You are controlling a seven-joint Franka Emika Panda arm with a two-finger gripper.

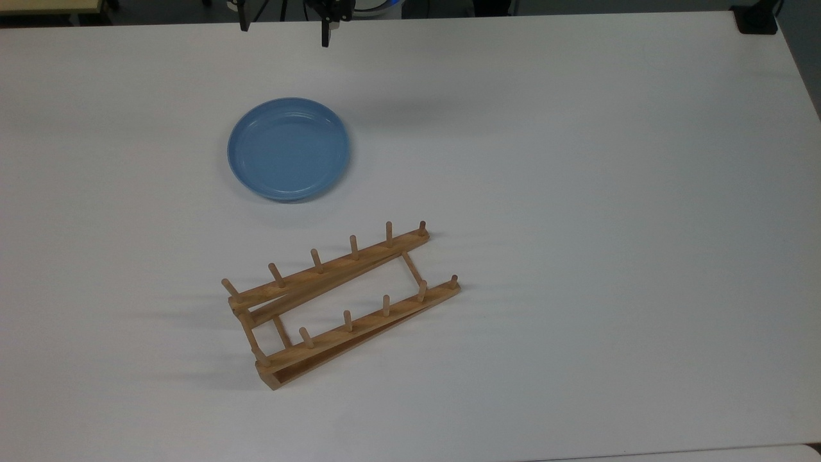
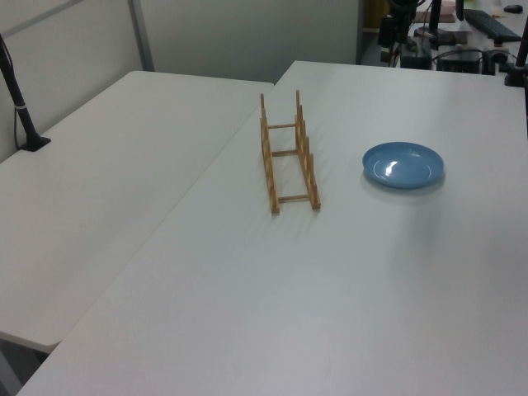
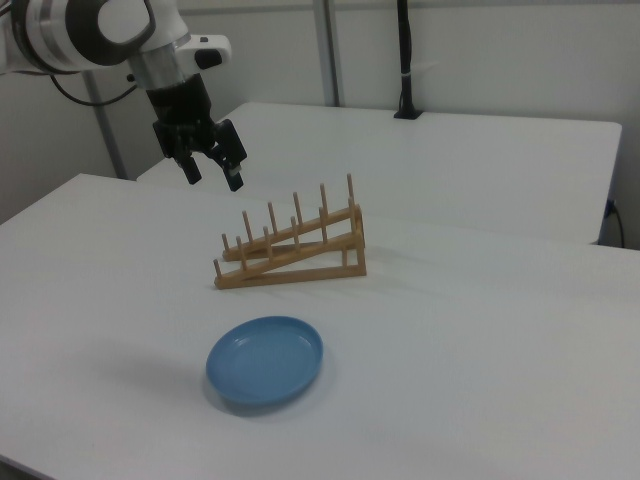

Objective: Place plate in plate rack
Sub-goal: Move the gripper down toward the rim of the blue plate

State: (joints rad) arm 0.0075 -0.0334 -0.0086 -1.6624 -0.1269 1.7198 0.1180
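The light-blue plate [image 1: 288, 149] lies flat on the white table, right side up, with nothing on it; the left view has the plate [image 2: 403, 165] to the right of the rack, and the right view has the plate [image 3: 265, 360] in front of the rack. The wooden plate rack [image 1: 340, 301] stands beside it with no plate between its pegs, also seen as the rack [image 2: 289, 157] and the rack [image 3: 295, 245]. My gripper [image 3: 212, 172] hangs open high above the table, holding nothing, up and to the right view's left of the rack. At the top view's upper edge the gripper [image 1: 285, 31] is beyond the plate.
The white table [image 1: 577, 256] has wide bare room around both things. A second white table [image 2: 99, 165] adjoins it, with a black clamped post [image 2: 21, 99] at its far edge. A black object [image 1: 757, 19] sits on the top view's upper right corner.
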